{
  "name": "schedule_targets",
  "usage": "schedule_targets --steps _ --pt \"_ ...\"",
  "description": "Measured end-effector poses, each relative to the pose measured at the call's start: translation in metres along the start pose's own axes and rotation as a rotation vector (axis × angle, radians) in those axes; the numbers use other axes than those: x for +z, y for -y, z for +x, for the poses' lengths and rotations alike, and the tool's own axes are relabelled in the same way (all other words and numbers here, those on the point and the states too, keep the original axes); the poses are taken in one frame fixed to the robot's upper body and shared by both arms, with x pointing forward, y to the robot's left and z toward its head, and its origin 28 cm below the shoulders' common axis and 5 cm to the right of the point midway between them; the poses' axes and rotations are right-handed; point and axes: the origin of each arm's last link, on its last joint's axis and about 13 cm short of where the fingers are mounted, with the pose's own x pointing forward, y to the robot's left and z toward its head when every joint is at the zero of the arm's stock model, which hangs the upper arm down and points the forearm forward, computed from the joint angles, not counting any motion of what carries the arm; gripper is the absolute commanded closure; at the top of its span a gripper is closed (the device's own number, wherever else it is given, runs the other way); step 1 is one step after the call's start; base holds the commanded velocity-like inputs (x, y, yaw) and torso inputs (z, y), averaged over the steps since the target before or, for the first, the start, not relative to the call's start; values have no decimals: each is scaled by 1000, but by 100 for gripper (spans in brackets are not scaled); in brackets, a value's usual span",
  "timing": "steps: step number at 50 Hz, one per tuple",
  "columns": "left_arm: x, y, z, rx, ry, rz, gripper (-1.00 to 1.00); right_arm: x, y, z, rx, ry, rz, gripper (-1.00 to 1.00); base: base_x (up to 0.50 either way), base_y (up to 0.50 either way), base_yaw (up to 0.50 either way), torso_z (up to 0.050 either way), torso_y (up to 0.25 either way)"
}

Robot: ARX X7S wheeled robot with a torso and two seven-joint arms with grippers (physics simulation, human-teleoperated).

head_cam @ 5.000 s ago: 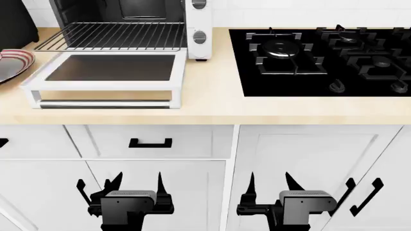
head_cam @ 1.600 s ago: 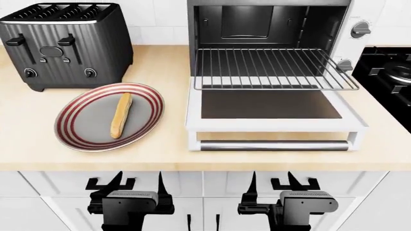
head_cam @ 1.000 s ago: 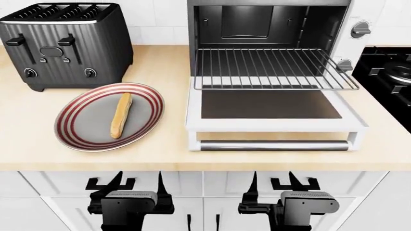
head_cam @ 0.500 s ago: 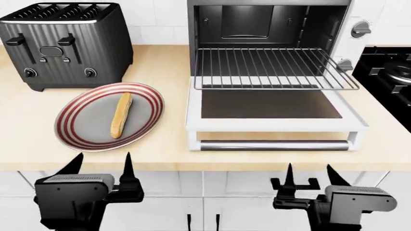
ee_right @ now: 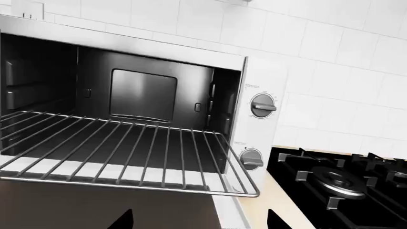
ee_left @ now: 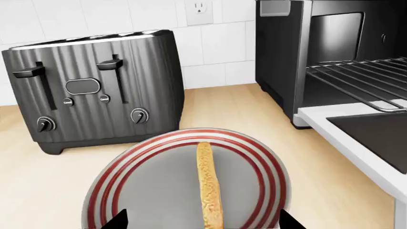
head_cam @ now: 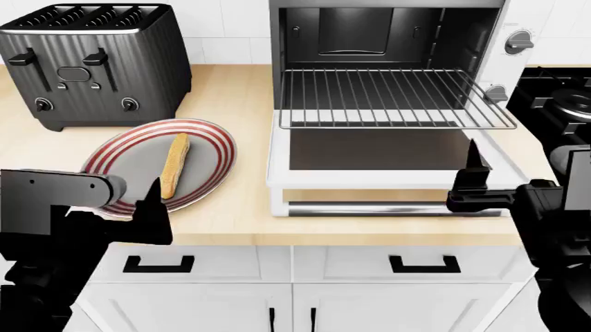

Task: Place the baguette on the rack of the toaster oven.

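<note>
The baguette (head_cam: 173, 166) lies lengthwise on a grey plate with red rings (head_cam: 207, 149), left of the toaster oven (head_cam: 388, 34). The oven's glass door (head_cam: 388, 149) is dropped open. The silver wire rack (head_cam: 392, 97) is pulled out over the door and holds nothing. My left gripper (ee_left: 203, 224) is open at the plate's near edge, its jaws wide on either side of the baguette's (ee_left: 208, 191) near end without touching it. My right gripper (ee_right: 198, 223) is open and empty by the door's front right corner, facing the rack (ee_right: 127, 152).
A black ribbed slot toaster (head_cam: 97, 62) stands behind the plate, close to the oven's left wall (ee_left: 277, 62). A black gas hob (head_cam: 563, 97) lies right of the oven. The oven's two knobs (ee_right: 262, 106) are on its right panel. White drawers (head_cam: 295, 266) are below the counter.
Both arms have risen from below the counter edge to counter height and spread apart. The left now sits at the plate's front, the right at the door's right corner. The baguette has not moved.
</note>
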Motion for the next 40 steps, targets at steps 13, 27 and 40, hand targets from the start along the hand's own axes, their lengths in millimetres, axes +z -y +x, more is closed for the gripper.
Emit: schedule_targets --steps 13,27,40 --pt "51 -20 15 -25 -128 20 -100 48 24 20 -8 -4 -14 -100 0 0 0 0 0" --pt "77 -32 18 -36 -193 27 -100 65 37 33 12 -35 -35 -100 163 0 0 0 0" --pt "75 -34 18 -40 -230 26 -100 69 42 37 -2 -51 -60 -100 236 -90 0 0 0"
